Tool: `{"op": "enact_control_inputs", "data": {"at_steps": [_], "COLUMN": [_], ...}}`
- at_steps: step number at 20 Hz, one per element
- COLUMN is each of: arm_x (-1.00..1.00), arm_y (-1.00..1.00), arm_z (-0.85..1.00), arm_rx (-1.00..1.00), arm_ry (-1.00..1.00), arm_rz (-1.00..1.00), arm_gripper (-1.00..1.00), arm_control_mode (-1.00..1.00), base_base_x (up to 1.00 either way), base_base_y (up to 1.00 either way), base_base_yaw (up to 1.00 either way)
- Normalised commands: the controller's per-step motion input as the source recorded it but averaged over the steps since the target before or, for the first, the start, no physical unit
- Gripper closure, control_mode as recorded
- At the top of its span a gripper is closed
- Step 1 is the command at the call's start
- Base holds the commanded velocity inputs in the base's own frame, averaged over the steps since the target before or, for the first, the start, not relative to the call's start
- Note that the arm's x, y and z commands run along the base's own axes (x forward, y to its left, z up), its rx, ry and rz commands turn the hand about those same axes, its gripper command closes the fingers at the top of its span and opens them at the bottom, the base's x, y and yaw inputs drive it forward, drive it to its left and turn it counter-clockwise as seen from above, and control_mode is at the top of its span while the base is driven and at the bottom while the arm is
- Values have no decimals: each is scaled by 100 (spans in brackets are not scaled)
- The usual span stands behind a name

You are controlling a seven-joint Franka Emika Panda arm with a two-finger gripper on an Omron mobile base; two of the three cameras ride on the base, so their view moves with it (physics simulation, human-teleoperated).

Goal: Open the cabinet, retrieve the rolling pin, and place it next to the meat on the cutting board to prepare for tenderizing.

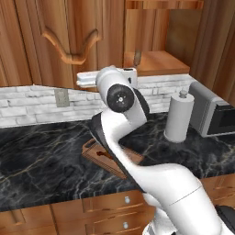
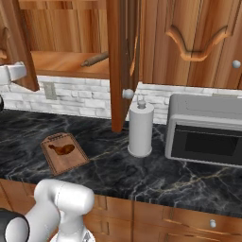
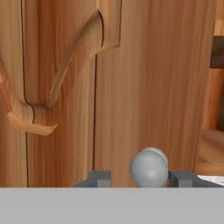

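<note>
Black marbled counter (image 2: 142, 170) is seen running wall to wall above low drawers (image 1: 110, 204), with white brick (image 2: 85, 101) behind it and reddish-brown wood above. Nearest on the counter, the cutting board (image 2: 64, 152) is shown whole in the right base view, with the meat (image 2: 61, 149) lying at its middle; in the left base view the board is largely covered by the arm and only part of the meat can be made out. Bare counter is left on every side of the board, most of it to the left in the left base view. Further right, a white paper-towel roll (image 2: 141, 130) is set upright just beside a grey microwave (image 2: 205, 134).

Higher and further back, the cabinet (image 2: 189, 38) is seen with one door (image 2: 120, 61) swung out edge-on toward the camera, its knob (image 2: 127, 93) above the roll. On the open shelf behind it the rolling pin (image 2: 96, 59) is seen lying slantwise; from the left base view only its end shows.

Closest detail is given by the hand view: the gripper (image 3: 139, 178) is held against a carved door panel, its fingers (image 3: 101, 179) standing apart on either side of a round silver knob (image 3: 149, 167), with a gap visible only on the left side, so nothing is clamped.
</note>
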Motion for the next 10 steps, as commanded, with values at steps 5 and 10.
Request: {"op": "enact_control_inputs", "data": {"at_steps": [5,10], "arm_x": [-79,-75], "arm_y": [74,60], "arm_z": [-27,-20], "arm_rx": [0,0], "arm_ry": [4,1], "arm_rz": [0,2], "arm_gripper": [100,-100], "arm_control_mode": [-100,-100], "base_base_x": [0,0], "base_base_y": [0,0], "base_base_yaw": [0,0]}}
